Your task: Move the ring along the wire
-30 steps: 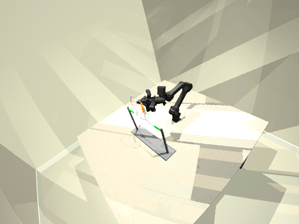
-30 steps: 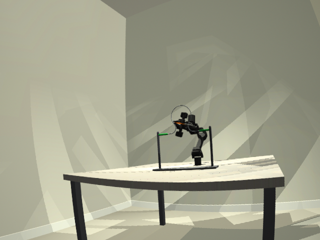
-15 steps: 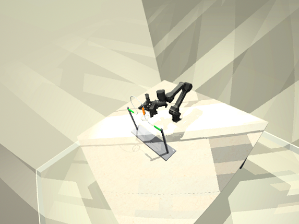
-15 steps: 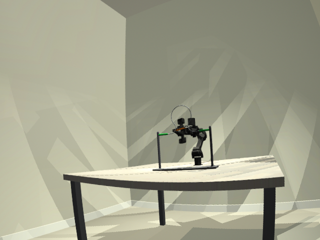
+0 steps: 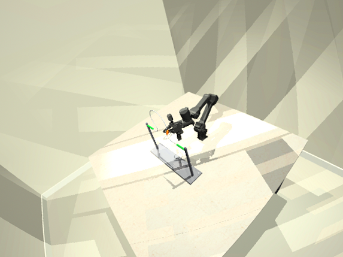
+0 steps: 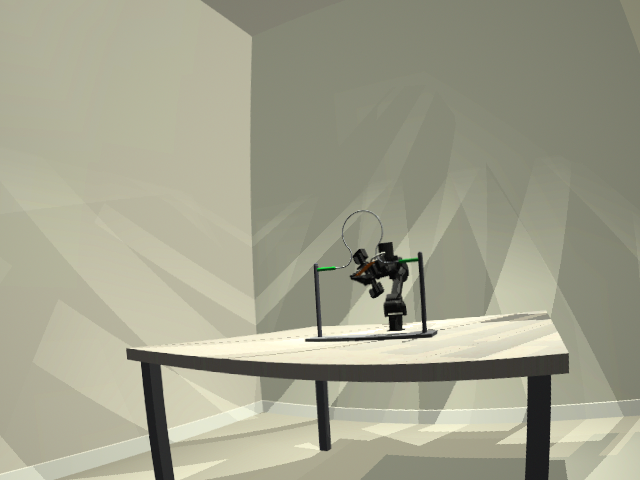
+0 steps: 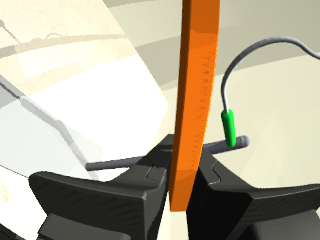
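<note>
My gripper (image 5: 166,131) (image 6: 354,277) (image 7: 178,140) is shut on the orange handle (image 5: 167,132) (image 6: 365,268) (image 7: 196,90). The handle slants in the exterior view. The small pale ring is at the handle's far end, around the wire's line between the green parts, nearer the right one; it is out of the wrist view. Whether it touches the wire is too small to tell. The grey wire (image 5: 151,110) (image 6: 363,210) (image 7: 280,39) has a tall loop to the left. Its green parts show at the left post (image 5: 150,127) (image 6: 326,268) and right post (image 5: 180,146) (image 6: 408,260).
The left post (image 5: 152,138) (image 6: 318,304) and right post (image 5: 189,164) (image 6: 422,294) stand on a flat base (image 5: 190,180) (image 6: 356,338) on the table (image 5: 179,213) (image 6: 232,356). The arm reaches in from behind the stand. One green tip (image 7: 228,128) shows right of the handle in the wrist view.
</note>
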`<state>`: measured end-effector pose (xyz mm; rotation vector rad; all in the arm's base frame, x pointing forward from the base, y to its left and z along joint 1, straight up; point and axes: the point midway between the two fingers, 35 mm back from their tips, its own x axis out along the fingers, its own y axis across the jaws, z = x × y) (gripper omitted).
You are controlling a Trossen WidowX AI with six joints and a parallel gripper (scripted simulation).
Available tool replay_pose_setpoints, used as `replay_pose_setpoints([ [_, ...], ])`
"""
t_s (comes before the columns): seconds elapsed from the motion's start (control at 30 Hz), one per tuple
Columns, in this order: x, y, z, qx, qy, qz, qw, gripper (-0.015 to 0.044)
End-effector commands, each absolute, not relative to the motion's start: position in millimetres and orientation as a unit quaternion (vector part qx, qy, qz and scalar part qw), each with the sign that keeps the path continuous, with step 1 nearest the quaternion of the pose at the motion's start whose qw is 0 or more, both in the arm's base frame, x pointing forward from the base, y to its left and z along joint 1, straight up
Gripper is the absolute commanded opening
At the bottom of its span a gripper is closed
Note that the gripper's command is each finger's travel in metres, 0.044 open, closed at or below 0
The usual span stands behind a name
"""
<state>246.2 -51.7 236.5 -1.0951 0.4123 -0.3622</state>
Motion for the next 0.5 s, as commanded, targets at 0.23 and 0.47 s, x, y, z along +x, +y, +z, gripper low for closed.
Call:
replay_pose_setpoints([
  [0.23, 246, -29, 202, -0.403, 0.218, -0.137, 0.878, -0.0150],
  [0.47, 255, -12, 180, -0.328, 0.197, -0.103, 0.918, -0.0150],
])
